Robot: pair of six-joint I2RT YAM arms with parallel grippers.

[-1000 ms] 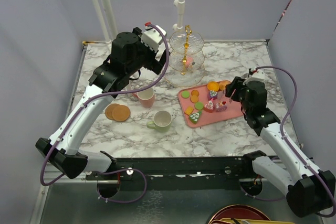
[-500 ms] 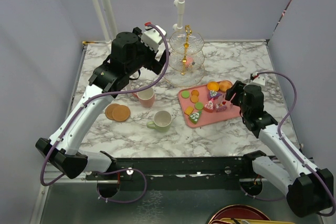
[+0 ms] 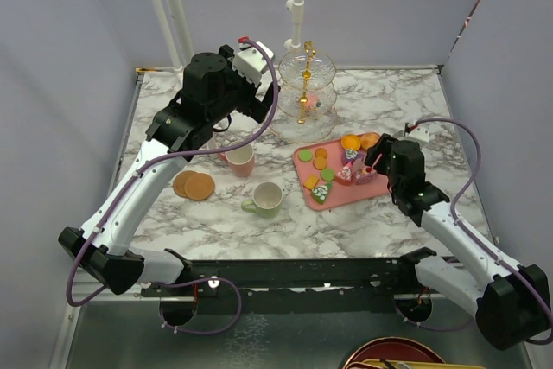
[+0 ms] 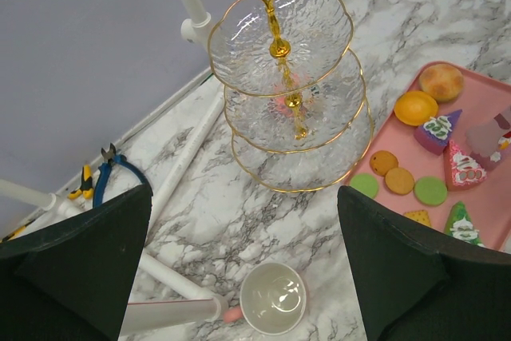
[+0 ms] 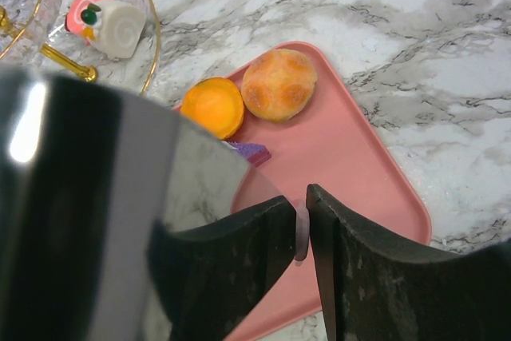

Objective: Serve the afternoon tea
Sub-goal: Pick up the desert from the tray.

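The clear glass three-tier stand (image 3: pixel 305 84) with its gold stem stands at the back centre; it also shows in the left wrist view (image 4: pixel 281 61). A roll cake (image 5: pixel 112 21) lies on one tier. My left gripper (image 4: pixel 243 192) is open and empty, high above the pink mug (image 4: pixel 273 299). My right gripper (image 5: pixel 302 213) is part open around the thin pale-pink handle of a shiny metal server (image 5: pixel 120 197), low over the cakes. An orange tart (image 5: pixel 211 107), a bun (image 5: pixel 279 85) and a purple wedge (image 5: pixel 247 151) lie just beyond it. The pale-green mug (image 3: pixel 267 199) and two brown coasters (image 3: pixel 193 185) sit front left.
The flat pink tray (image 3: pixel 346 194) holds the cakes and several macarons (image 4: pixel 399 180) right of centre. White poles (image 4: pixel 188 5) stand behind the stand, and one lies on the table (image 4: pixel 176 189). Small pliers (image 4: pixel 100 173) lie at the back left edge. Grey walls close in both sides.
My right arm has moved lower, bringing the gripper and server closer over the cakes on the tray. The left arm has not moved.
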